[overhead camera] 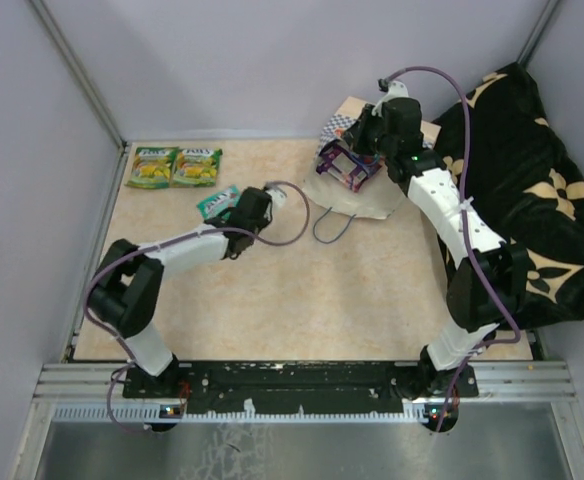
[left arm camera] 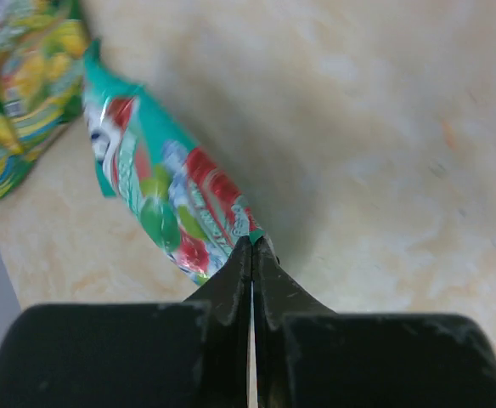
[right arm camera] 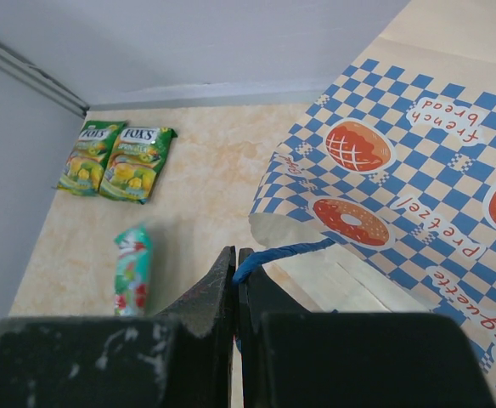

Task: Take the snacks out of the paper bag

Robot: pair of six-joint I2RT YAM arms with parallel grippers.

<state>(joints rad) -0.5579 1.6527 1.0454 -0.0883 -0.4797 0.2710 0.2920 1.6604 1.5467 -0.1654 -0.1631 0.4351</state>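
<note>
The teal pouch (left arm camera: 167, 200) was pinched at one end by the left gripper (left arm camera: 252, 246), whose fingers were pressed together on it. Its long axis ran away from the fingertips toward two green pouches (overhead camera: 173, 166). These were laid side by side at the far left of the table (overhead camera: 302, 300), long axes front to back, labels at the far end. The blue cord (right arm camera: 278, 253) of the bag (right arm camera: 401, 170) was clamped by the right gripper (right arm camera: 236, 255), and the bag's mouth was turned leftward.

Two FOX'S pouches (overhead camera: 152, 167) lie side by side at the table's (overhead camera: 302, 300) far left, a third pouch (overhead camera: 215, 202) just right of them (in my left gripper (left arm camera: 252, 245)). The paper bag (right arm camera: 418, 187) lies far right, a cloth (overhead camera: 532, 200) on its right.
</note>
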